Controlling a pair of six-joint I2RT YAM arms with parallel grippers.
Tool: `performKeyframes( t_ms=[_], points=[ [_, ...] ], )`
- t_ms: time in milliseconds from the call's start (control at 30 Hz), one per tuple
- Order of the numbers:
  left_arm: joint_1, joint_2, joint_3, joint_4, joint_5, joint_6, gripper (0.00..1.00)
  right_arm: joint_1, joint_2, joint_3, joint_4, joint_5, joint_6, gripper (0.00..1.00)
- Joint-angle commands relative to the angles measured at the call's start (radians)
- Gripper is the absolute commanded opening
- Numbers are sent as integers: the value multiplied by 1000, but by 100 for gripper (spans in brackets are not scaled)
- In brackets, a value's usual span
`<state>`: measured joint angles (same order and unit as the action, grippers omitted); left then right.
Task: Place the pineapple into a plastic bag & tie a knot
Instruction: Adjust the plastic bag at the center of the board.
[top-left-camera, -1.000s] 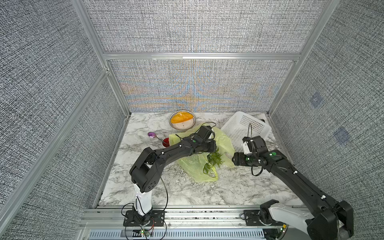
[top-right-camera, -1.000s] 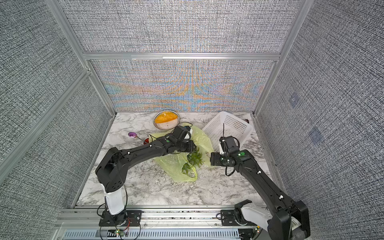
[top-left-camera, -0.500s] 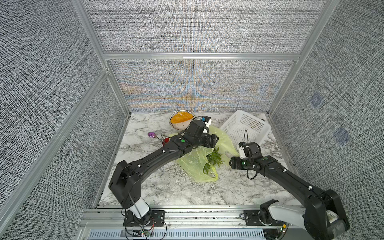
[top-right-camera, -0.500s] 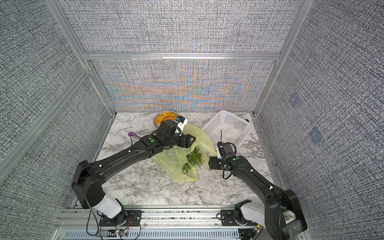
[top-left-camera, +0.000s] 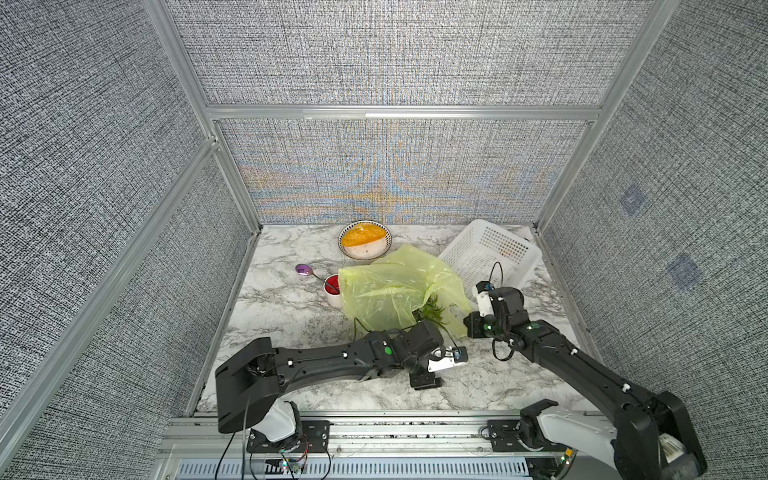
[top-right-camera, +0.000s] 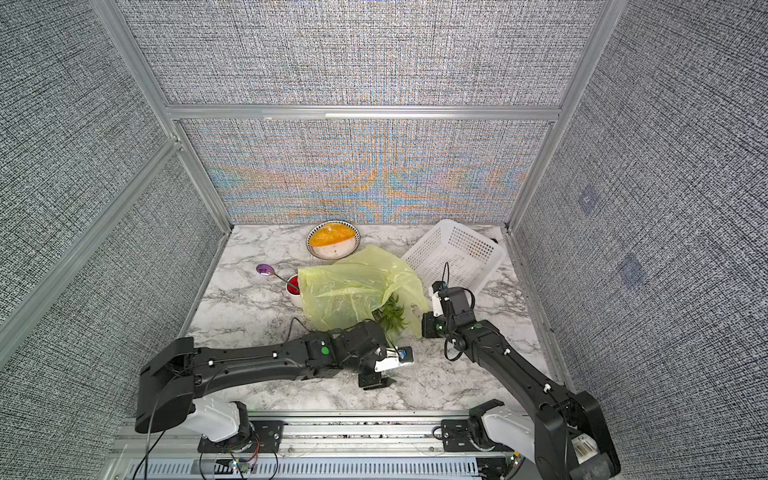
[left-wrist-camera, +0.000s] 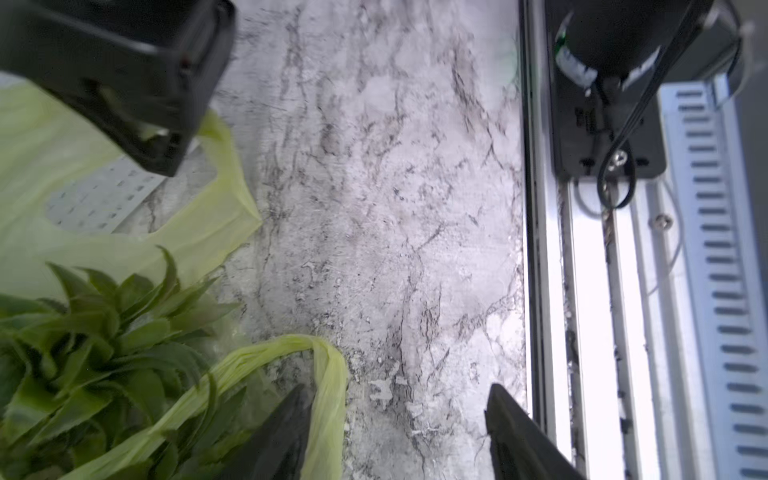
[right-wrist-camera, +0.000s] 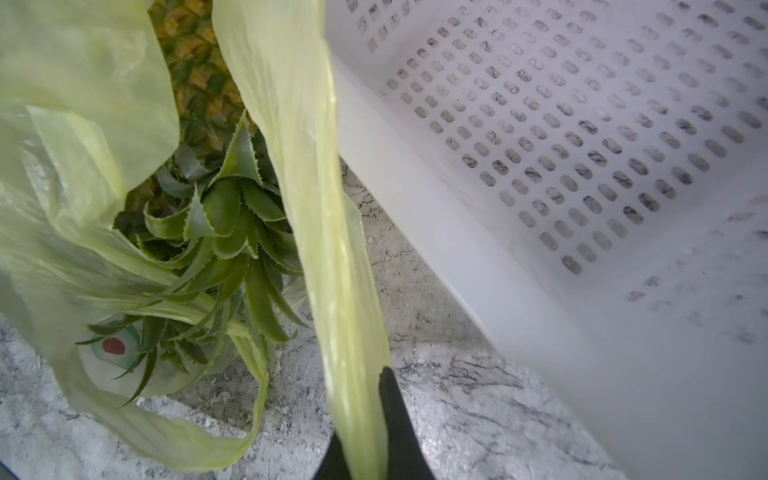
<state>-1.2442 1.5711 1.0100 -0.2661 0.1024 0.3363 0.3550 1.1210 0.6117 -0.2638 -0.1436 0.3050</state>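
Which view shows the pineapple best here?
Right wrist: the pineapple shows both scaly skin and leafy crown inside the open plastic bag. In both top views only its crown pokes out; the left wrist view catches just leaves.

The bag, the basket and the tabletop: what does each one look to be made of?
The bag looks like thin plastic film, translucent yellow-green with a slight sheen; it crumples into soft folds. The basket looks like stiff moulded plastic, white, matte to satin, with rows of slots. The tabletop is white with grey veins like marble; it could equally be printed laminate.
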Motion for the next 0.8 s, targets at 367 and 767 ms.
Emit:
performKeyframes(
  t_ms=[367,767],
  points=[
    [-15,226,73,-31,-398,199,75,1,-14,5,6,-20,-5,2],
    [-16,196,64,11,-470,185,4,1,-46,10,-17,-36,-13,0]
  ],
)
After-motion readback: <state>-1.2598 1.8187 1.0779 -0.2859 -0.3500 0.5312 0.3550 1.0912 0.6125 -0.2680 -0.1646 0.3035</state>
